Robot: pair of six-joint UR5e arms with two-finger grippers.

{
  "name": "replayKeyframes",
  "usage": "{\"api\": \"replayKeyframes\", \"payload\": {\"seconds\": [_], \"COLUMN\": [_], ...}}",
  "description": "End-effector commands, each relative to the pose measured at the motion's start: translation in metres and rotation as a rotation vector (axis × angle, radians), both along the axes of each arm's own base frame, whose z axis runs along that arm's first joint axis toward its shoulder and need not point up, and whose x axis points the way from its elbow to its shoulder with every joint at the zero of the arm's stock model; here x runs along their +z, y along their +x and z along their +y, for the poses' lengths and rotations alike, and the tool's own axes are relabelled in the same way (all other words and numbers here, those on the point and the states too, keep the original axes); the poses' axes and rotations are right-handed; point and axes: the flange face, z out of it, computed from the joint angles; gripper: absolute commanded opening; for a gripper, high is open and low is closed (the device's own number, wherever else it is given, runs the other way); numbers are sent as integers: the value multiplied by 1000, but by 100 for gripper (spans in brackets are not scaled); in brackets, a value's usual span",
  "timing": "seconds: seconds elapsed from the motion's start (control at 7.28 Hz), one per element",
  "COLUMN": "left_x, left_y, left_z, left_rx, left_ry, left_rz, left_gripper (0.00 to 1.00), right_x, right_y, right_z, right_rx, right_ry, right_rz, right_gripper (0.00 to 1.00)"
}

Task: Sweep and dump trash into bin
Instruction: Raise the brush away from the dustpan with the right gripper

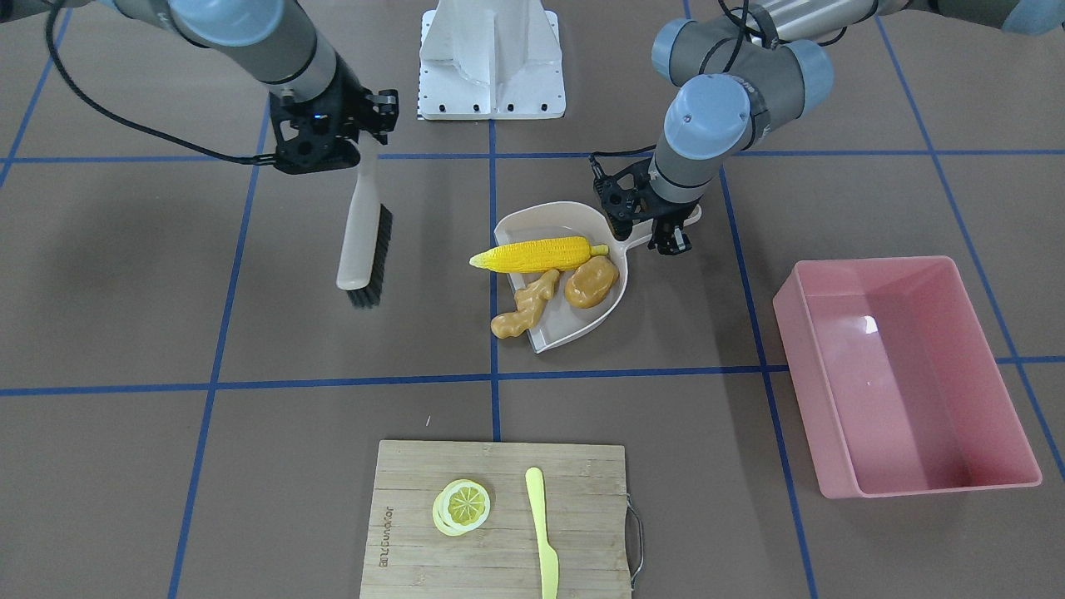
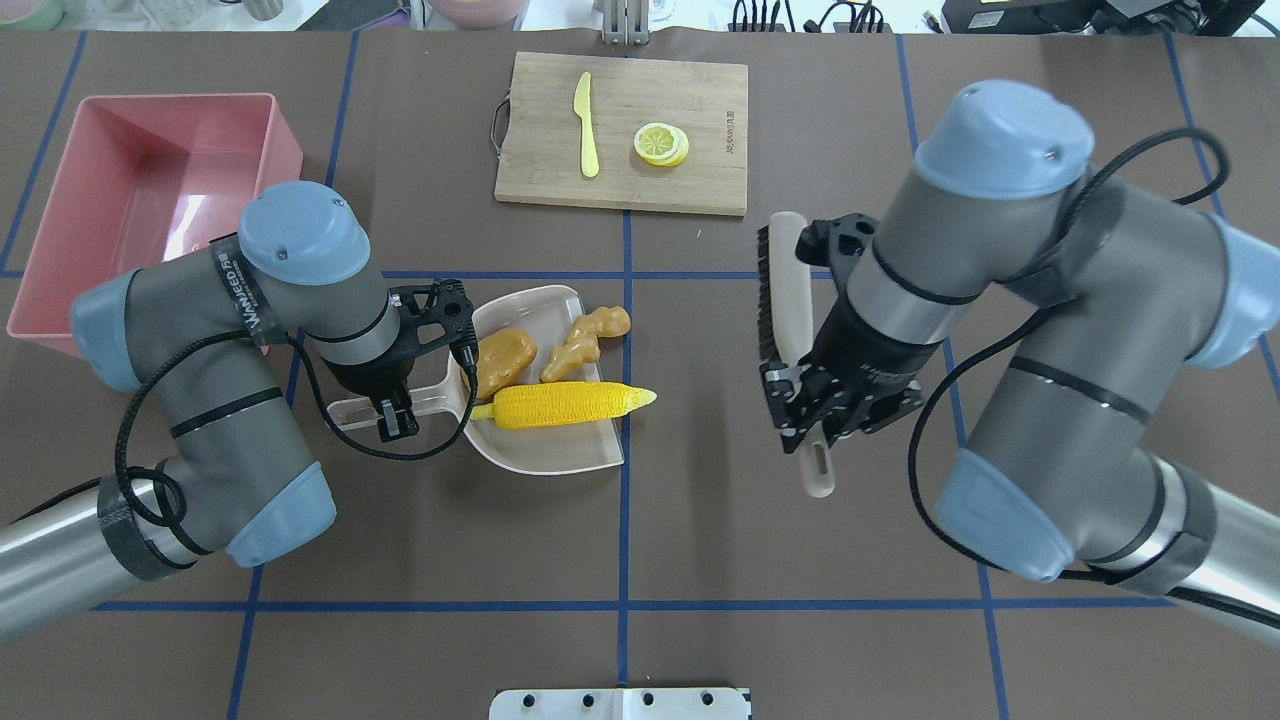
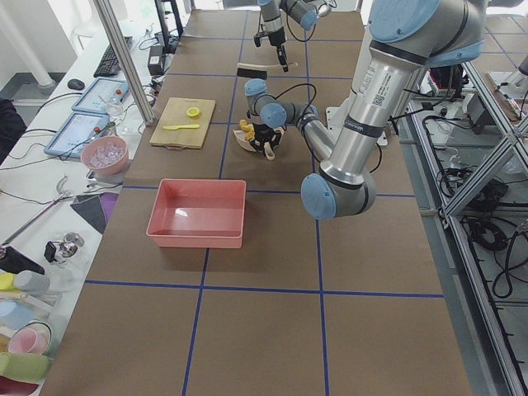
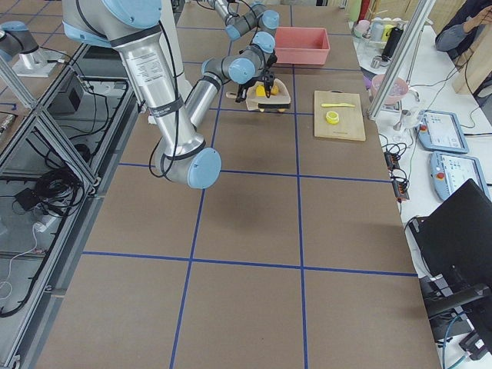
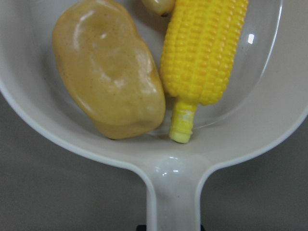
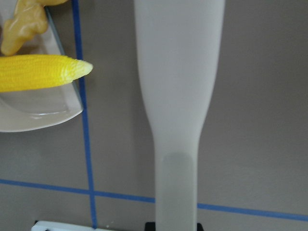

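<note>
The trash lies in a beige dustpan point(image 2: 560, 455) at mid-table: a yellow corn cob point(image 2: 560, 405), a brown potato point(image 2: 503, 360) and a tan ginger root point(image 2: 585, 335). The ginger and the corn's tip stick out over the pan's open lip. My left gripper point(image 2: 395, 408) is shut on the dustpan's handle. The left wrist view shows the potato point(image 5: 108, 72) and corn point(image 5: 202, 53) lying close to the handle end. My right gripper point(image 2: 815, 425) is shut on the handle of a beige brush point(image 2: 785, 290), held to the right of the pan with its bristles facing it. The pink bin point(image 2: 285, 140) stands at the far left.
A wooden cutting board point(image 2: 700, 100) at the far edge carries a lemon slice point(image 2: 660, 143) and a pale yellow knife point(image 2: 587, 125). In the front-facing view the bin point(image 1: 811, 399) sits right of the dustpan point(image 1: 541, 220). The white robot base point(image 1: 491, 58) is behind.
</note>
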Motion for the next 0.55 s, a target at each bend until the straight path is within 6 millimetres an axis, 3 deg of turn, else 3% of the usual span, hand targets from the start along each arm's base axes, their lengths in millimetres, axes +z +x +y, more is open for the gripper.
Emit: {"api": "replayKeyframes", "payload": {"seconds": [0.0,0.27,0.41], "left_x": [1,-2,-2], "left_y": [2,0,-1], "left_z": [-1,-2,-3], "left_rx": [0,-2,-5], "left_ry": [6,12,12], "left_rz": [5,18,18], "left_gripper": [0,0,0], "right_x": [39,95,134], "right_y": [76,119,128], "right_z": [-42,-60,-53], "right_rx": [-31,-75,-125], "right_ry": [72,137,167], "right_rz": [97,197,262], "right_gripper": [0,0,0]}}
